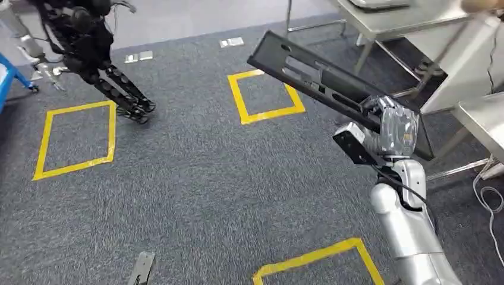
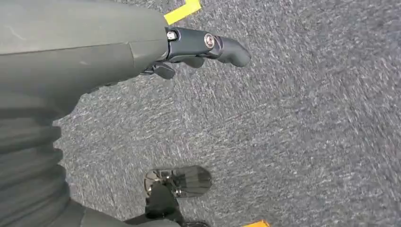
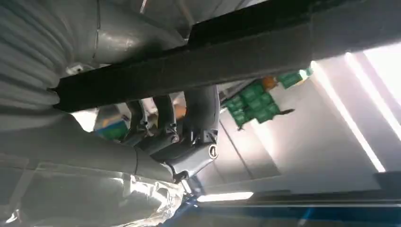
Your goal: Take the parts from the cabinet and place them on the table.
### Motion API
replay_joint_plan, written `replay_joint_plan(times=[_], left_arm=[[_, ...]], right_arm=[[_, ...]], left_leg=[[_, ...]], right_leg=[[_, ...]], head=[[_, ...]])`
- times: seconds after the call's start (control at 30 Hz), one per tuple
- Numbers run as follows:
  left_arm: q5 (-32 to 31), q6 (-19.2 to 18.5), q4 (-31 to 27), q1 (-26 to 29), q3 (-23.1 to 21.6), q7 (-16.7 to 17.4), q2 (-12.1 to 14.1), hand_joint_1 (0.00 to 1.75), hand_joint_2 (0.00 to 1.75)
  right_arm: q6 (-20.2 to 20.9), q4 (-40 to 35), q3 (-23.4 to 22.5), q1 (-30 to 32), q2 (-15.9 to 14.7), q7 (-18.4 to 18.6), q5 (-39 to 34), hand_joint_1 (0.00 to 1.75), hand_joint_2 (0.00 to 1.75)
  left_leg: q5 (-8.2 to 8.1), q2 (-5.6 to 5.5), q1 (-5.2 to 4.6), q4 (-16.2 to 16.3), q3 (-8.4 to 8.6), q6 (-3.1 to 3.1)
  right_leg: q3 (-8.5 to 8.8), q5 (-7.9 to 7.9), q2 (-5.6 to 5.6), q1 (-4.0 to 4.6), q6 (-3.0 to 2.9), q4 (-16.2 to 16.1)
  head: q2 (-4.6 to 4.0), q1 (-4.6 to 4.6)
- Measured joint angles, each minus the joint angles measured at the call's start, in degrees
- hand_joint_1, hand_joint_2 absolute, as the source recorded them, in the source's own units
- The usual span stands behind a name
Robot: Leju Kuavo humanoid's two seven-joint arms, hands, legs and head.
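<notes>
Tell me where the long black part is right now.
In the head view the long black part is on the right, held up by the right hand above the grey carpet, beside the metal tables.

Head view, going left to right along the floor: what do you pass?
Left yellow tape square → black legged robot → middle yellow tape square → long black part → right robot hand holding it → metal table.

The part [image 1: 315, 74] was a long, flat black panel with slots cut through it. It was held up off the floor, tilted, gripped near one end by the right hand [image 1: 389, 122]. Its free end pointed away toward a yellow floor square.
</notes>
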Motion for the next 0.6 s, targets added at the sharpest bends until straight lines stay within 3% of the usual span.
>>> replay_joint_plan(times=[0.03, 0.07, 0.1, 0.13, 0.17, 0.23, 0.27, 0.3, 0.33, 0.37, 0.4, 0.43, 0.47, 0.53, 0.57, 0.6], left_arm=[[0.0, 0.02, 0.0, -0.01, 0.0, 0.0, 0.0, 0.0, 1.75], [0.0, 0.02, 0.0, -0.04, 0.0, -0.02, 0.0, 0.0, 1.75], [0.0, 0.02, 0.0, -0.09, 0.0, -0.02, 0.04, 0.0, 1.75], [0.0, 0.04, 0.0, -0.03, 0.0, -0.07, 0.04, 0.0, 1.75], [0.0, 0.04, 0.02, 0.12, 0.0, -0.07, 0.0, 0.0, 1.75], [0.0, 0.04, 0.02, 0.31, 0.0, -0.07, 0.0, 0.0, 1.75], [0.0, 0.02, 0.02, 0.31, 0.02, -0.07, 0.0, 0.0, 1.75], [0.0, 0.02, 0.02, 0.3, 0.02, -0.07, 0.0, 0.0, 1.75], [0.0, 0.0, 0.02, 0.3, 0.02, -0.13, 0.0, 0.0, 1.75], [0.0, 0.0, 0.02, 0.3, 0.02, -0.22, 0.0, 0.0, 1.75], [0.0, 0.0, 0.02, 0.3, 0.04, -0.28, 0.09, 0.0, 1.75], [0.0, -0.02, 0.02, 0.36, 0.11, -0.35, 0.2, 0.0, 1.75], [0.0, -0.02, 0.02, 0.38, 0.13, -0.39, 0.2, 0.0, 1.75], [0.0, -0.02, 0.02, 0.27, 0.15, -0.39, 0.18, 0.0, 1.75], [0.0, -0.02, 0.0, 0.16, 0.13, -0.39, 0.11, 0.0, 1.75], [-0.02, -0.02, -0.02, 0.01, 0.15, -0.42, 0.07, 0.0, 1.75]], right_arm=[[0.02, 0.0, 0.0, 0.08, 0.02, 0.09, 0.02, 1.75, 1.75], [0.04, -0.07, 0.0, 0.03, -0.02, 0.13, 0.07, 1.75, 1.75], [0.07, -0.26, 0.0, -0.03, 0.02, 0.22, 0.09, 1.75, 1.75], [0.09, -0.35, 0.0, -0.11, 0.07, 0.28, 0.13, 1.75, 1.75], [0.09, -0.41, 0.0, -0.13, 0.11, 0.31, 0.15, 1.75, 1.75], [0.2, -0.42, 0.0, -0.04, 0.26, 0.3, 0.17, 1.75, 1.75], [0.2, -0.42, 0.0, 0.06, 0.28, 0.35, 0.17, 1.75, 1.75], [0.2, -0.42, 0.0, 0.15, 0.33, 0.37, 0.17, 1.75, 1.75], [0.2, -0.44, 0.0, 0.17, 0.33, 0.37, 0.17, 1.75, 1.75], [0.2, -0.52, 0.0, 0.17, 0.33, 0.39, 0.17, 1.75, 1.75], [0.2, -0.68, 0.0, 0.2, 0.35, 0.46, 0.2, 1.75, 1.75], [0.22, -0.87, 0.0, 0.21, 0.4, 0.48, 0.22, 1.75, 1.75], [0.22, -0.9, 0.0, 0.29, 0.42, 0.55, 0.22, 1.75, 1.75], [0.24, -1.12, -0.09, 0.78, 0.24, 0.7, 0.17, 1.75, 1.75], [0.24, -1.4, -0.18, 0.99, 0.2, 0.7, 0.22, 1.75, 1.75], [0.24, -1.53, -0.28, 1.16, 0.04, 0.7, 0.2, 1.75, 1.75]], left_leg=[[0.02, 0.6, 0.21, -0.04, 0.03, -0.14], [-0.27, 0.75, 0.5, 0.37, -0.19, -0.49], [-1.67, -2.71, 0.98, 1.65, -0.6, -1.09], [-4.06, -5.18, 1.21, 4.86, -1.81, -1.25], [-6.49, -6.29, 1.23, 9.22, -3.58, -1.39], [-9.65, -6.78, 1.23, 17.32, -7.17, -1.47], [-9.25, -6.79, 1.22, 18.12, -7.54, -1.3], [-7.78, -6.99, 1.21, 16.33, -6.62, -0.94], [-5.32, -7.46, 1.18, 12.3, -4.5, -0.43], [-2.8, -8.49, 1.09, 7.38, -2.04, 0.14], [-1.1, -11.1, 1.04, 2.67, 0.17, 0.76], [-1.78, -12.83, 1.26, 1.78, 0.95, 0.98], [-1.6, -12.27, 0.83, 1.36, 1.0, 0.99], [-1.66, -10.89, 0.5, 0.85, 1.09, 1.29], [-0.92, -9.94, 0.59, -0.42, 1.48, 1.67], [0.08, -8.91, 1.09, -1.93, 2.02, 1.54]], right_leg=[[-0.17, -0.02, 0.72, 0.13, -0.25, 0.17], [-0.13, 0.33, 1.49, -0.27, -0.86, 0.04], [-0.26, 0.45, 2.15, -0.41, -1.06, 0.02], [-0.32, 0.68, 2.62, -0.39, -1.59, 0.02], [-0.45, 0.79, 3.18, -0.33, -1.8, 0.02], [-0.78, 1.06, 4.72, 0.09, -2.19, 0.05], [-0.87, 1.2, 5.59, 0.29, -2.37, 0.08], [-0.89, 1.24, 6.39, 0.42, -2.35, 0.08], [-0.87, 1.37, 7.2, 0.51, -2.49, 0.08], [-0.87, 1.47, 8.0, 0.54, -2.36, 0.08], [-0.88, 1.6, 8.59, 0.4, -2.24, 0.06], [-1.22, 1.99, 9.19, 0.59, -1.91, -0.01], [-1.37, 2.11, 9.65, 0.12, -1.72, -0.01], [-1.77, 2.74, 11.14, -0.24, -0.82, -0.42], [-2.0, 3.22, 11.81, 0.26, -0.14, -1.1], [-2.72, 2.67, 8.5, 0.43, -0.56, -0.08]], head=[[-0.02, 0.11], [0.0, 0.09], [0.0, -0.09], [0.0, -0.09], [0.0, -0.15], [0.0, -0.13], [0.0, -0.11], [-0.02, -0.13], [-0.02, -0.11], [0.0, -0.15], [0.0, -0.09], [0.0, 0.11], [0.0, 0.0], [0.0, -0.37], [0.0, -0.28], [0.0, -0.28]])
